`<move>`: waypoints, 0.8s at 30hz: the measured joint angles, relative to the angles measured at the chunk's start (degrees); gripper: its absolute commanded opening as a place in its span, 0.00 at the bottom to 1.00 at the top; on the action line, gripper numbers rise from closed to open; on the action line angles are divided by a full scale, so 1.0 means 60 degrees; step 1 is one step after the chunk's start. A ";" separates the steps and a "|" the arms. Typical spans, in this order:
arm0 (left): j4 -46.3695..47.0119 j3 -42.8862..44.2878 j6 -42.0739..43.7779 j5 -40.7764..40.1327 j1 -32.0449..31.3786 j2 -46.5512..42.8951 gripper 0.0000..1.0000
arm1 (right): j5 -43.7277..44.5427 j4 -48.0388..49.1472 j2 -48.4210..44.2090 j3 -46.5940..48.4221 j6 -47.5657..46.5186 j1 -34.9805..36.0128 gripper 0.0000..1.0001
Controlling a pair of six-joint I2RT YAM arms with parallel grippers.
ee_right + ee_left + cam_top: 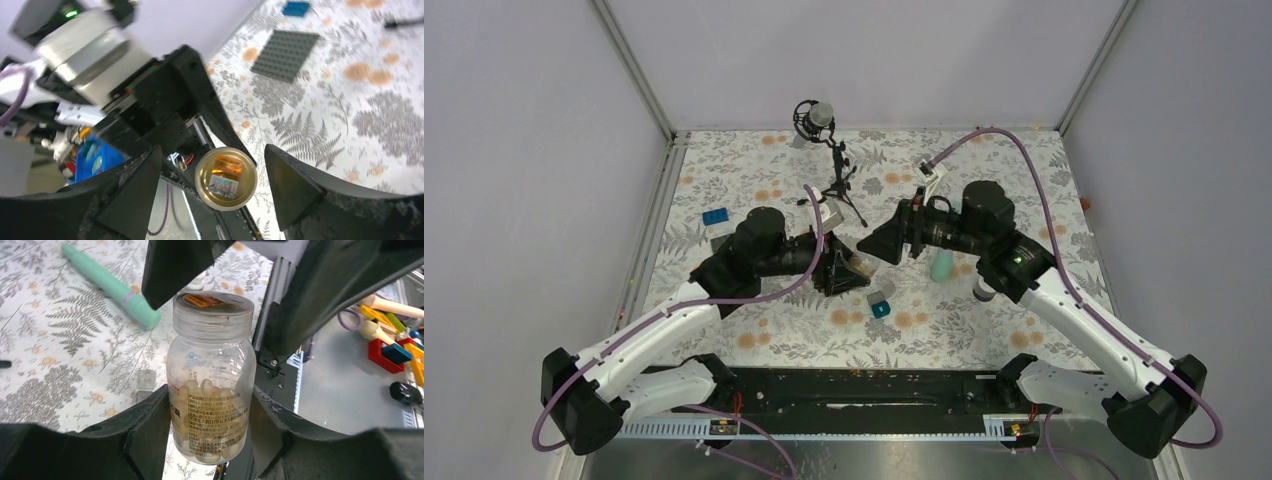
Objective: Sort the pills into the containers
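Left arm (659,325) and right arm (1079,310) angle inward — left claw (207,412) clamps the clear glass jar (210,360) of amber pills (202,392); right claw (214,156) gapes astride its lid (226,177).

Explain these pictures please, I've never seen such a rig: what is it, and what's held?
It is two robot arms mounted side by side. One picture looks down from above; the other two come from a camera on each wrist. The left arm's fingers clamp a clear jar of pills, lid on. The right arm's fingers stand open either side of that lid, not touching. On the flowered cloth lie a mint-green tube, a grey studded plate and a blue brick.
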 measured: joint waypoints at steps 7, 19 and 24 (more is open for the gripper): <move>-0.0357 0.0007 0.0036 -0.1115 0.0015 0.0178 0.00 | 0.1949 -0.0659 0.1086 0.0117 0.1563 0.0302 0.57; -0.0412 0.0011 0.0182 -0.1220 -0.0033 -0.0102 0.00 | 0.2051 -0.0787 0.0535 0.0084 0.2018 0.0401 0.24; -0.0317 0.0007 0.0197 -0.0495 -0.0047 -0.0284 0.00 | 0.1115 -0.0222 0.0109 -0.0200 0.1049 0.0386 0.23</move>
